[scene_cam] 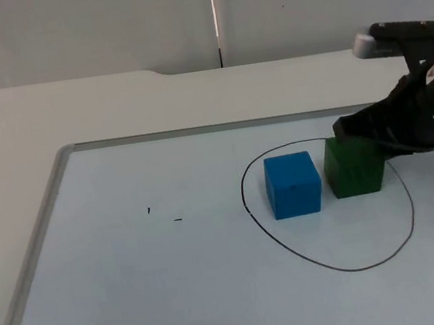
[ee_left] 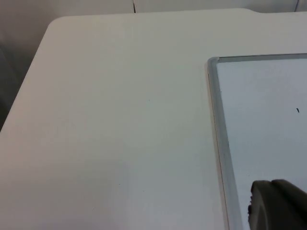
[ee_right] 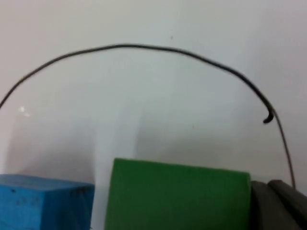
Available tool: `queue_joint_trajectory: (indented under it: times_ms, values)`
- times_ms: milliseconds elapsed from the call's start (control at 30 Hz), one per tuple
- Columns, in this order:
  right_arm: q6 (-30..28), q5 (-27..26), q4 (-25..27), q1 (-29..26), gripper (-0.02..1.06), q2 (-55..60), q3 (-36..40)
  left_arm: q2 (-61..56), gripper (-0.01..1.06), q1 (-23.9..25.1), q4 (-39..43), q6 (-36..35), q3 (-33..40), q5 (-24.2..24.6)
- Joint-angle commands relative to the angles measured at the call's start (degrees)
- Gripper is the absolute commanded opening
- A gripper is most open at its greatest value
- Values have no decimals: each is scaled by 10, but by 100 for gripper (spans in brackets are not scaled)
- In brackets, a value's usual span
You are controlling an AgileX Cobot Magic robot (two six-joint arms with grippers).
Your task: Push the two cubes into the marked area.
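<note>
A blue cube point(scene_cam: 293, 185) and a green cube point(scene_cam: 353, 166) stand side by side on the whiteboard, a small gap between them. Both sit inside the black hand-drawn loop point(scene_cam: 336, 263), near its far edge; the green cube hides part of that stretch of the line in the top view. My right gripper point(scene_cam: 343, 128) is shut and rests low against the green cube's far right corner. In the right wrist view, the green cube point(ee_right: 177, 196) is right in front with the blue cube point(ee_right: 45, 203) beside it and the loop point(ee_right: 144, 46) curving beyond. My left gripper point(ee_left: 277, 207) waits over the board's left frame.
The whiteboard's grey metal frame point(scene_cam: 62, 164) runs along its left and far sides and shows in the left wrist view as the frame point(ee_left: 218, 120). Small black pen marks point(scene_cam: 149, 211) dot the board left of the loop. The white table point(scene_cam: 112, 104) surrounds the board.
</note>
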Motion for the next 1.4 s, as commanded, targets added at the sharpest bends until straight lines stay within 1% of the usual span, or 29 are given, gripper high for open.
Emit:
queue_joint_trajectory:
  times_ms: [0, 100, 167, 233, 300, 333, 433, 467, 500, 533, 633, 667, 767, 800, 933, 967, 1000, 1067, 1100, 1233, 1267, 1367]
  values:
    - [-2, -7, -1, 3, 1, -7, -2, -3, 0, 1, 3, -1, 2, 0]
    - [-5, 10, -3, 3, 1, -9, -2, -3, 0, 1, 3, -1, 2, 0]
    - [-10, 27, -18, 0, 1, -23, -2, -3, 0, 1, 3, -1, 2, 0]
    - [-10, 32, -20, 0, 1, -34, -2, -3, 0, 1, 3, -1, 2, 0]
    - [-10, 47, -44, -1, 1, -65, -2, -3, 0, 1, 3, -1, 2, 0]
    - [-10, 47, -44, -1, 1, -65, -2, -3, 0, 1, 3, -1, 2, 0]
    - [-10, 77, -77, -1, 1, -137, -2, -3, 0, 1, 3, -1, 2, 0]
    - [-10, 96, -86, -1, 1, -175, -2, -3, 0, 1, 3, -1, 2, 0]
    - [-10, 96, -86, -1, 1, -175, -2, -3, 0, 1, 3, -1, 2, 0]
    - [-10, 105, -95, -1, 1, -205, -2, -3, 0, 1, 3, -1, 2, 0]
    - [-11, 139, -98, -1, 1, -290, -2, -3, 0, 1, 3, -1, 2, 0]
    - [-11, 139, -98, -1, 1, -290, -2, -3, 0, 1, 3, -1, 2, 0]
    - [-22, 184, -108, 1, 1, -382, -2, -3, 0, 1, 3, -1, 2, 0]
    - [-22, 184, -108, 1, 1, -382, -2, -3, 0, 1, 3, -1, 2, 0]
    - [-36, 239, -108, 1, 1, -481, -2, -3, 0, 1, 3, -1, 2, 0]
    - [-36, 239, -108, 1, 1, -481, -2, -3, 0, 1, 3, -1, 2, 0]
    - [-36, 251, -108, 1, 1, -502, 0, -3, 0, 1, 3, -1, 2, 0]
    - [-36, 266, -108, 1, 1, -541, 14, -3, 0, 1, 3, -1, 2, 0]
    - [-36, 266, -108, 1, 1, -541, 14, -3, 0, 1, 3, -1, 2, 0]
    - [-33, 273, -105, 1, 1, -646, 76, -3, 0, 1, 3, -1, 2, 0]
    - [-33, 273, -105, 1, 1, -646, 76, -3, 0, 1, 3, -1, 2, 0]
    - [-33, 293, -105, 1, 1, -723, 124, -3, 0, 1, 3, -1, 2, 0]
